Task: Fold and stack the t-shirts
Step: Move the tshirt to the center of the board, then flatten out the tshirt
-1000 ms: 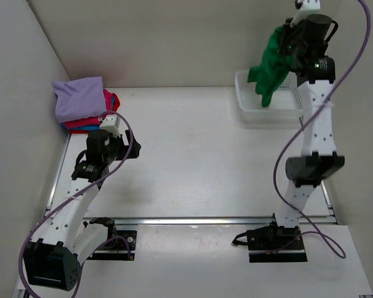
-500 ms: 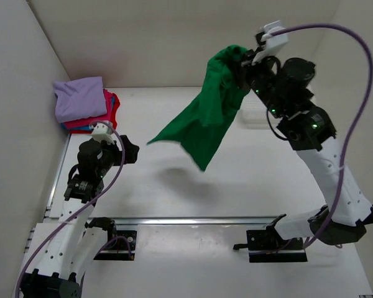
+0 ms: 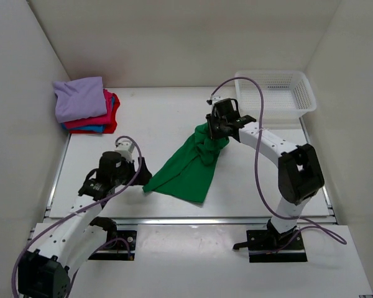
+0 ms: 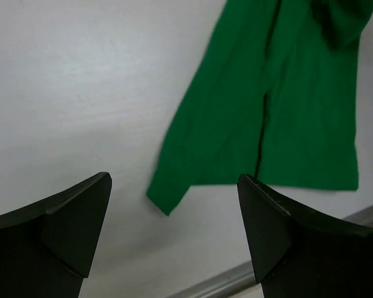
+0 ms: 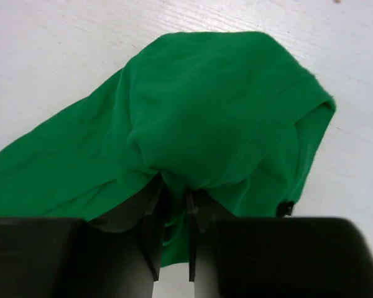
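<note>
The left gripper had its fingers spread wide, just beside the near corner of the green t-shirt lying mid-table. The right gripper pinched its bunched far end. Behind, folded t-shirts were stacked at left, a white basket at right.

Open tabletop between green t-shirt and stack

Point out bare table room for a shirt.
Bare: the far strip between the folded stack and the basket, down to the green shirt. Crowded: mid-table, where the right claw grips it and the open left claw hovers.
</note>
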### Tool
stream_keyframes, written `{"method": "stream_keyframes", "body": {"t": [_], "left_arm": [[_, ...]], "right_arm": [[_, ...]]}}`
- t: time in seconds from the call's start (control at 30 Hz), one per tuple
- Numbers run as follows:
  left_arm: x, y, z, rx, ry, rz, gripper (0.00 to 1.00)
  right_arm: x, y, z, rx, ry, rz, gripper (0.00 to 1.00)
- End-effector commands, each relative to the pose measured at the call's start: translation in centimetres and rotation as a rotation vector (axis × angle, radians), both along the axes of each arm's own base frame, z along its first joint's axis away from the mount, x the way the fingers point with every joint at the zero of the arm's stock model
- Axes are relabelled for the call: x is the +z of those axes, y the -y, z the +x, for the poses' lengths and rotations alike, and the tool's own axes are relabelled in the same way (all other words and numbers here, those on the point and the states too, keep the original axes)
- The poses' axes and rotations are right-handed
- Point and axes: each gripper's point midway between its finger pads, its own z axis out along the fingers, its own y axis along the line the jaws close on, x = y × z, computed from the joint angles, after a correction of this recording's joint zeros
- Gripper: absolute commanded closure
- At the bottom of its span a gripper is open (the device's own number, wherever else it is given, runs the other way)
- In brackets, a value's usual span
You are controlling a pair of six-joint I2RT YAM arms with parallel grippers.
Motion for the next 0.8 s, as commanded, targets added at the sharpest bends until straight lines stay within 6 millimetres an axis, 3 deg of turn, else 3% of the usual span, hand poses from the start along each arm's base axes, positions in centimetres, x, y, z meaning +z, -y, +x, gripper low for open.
{"method": "stream_keyframes", "body": {"t": [0.0,0.07,0.2,0.37,0.53,0.77], "left_arm": [[-1.5,1.2,-1.8,-0.067,-0.072,0.030,0.07],[-1.6,1.3,-1.8,-0.059,-0.108,0.055,0.07],[-3.9,0.2,-1.6,-0.011,-0.200,0.104,0.08],[-6.2,1.0,-2.4,-0.043,-0.300,0.169,0.14],[-5.9,0.7,-2.2,-0.011,-0.287,0.157,0.20],[-6.5,1.3,-1.8,-0.005,-0.300,0.153,0.25]], "right_arm": [[3.4,-0.9,2.9,-0.017,0.085,0.050,0.84],[3.2,-0.2,3.2,-0.035,0.077,0.036,0.76],[4.6,1.1,3.3,-0.059,0.115,0.056,0.56],[5.8,3.0,3.0,-0.093,0.133,0.082,0.54],[5.7,4.6,2.9,-0.112,0.136,0.095,0.54],[4.5,4.6,2.3,-0.112,0.116,0.118,0.55]]}}
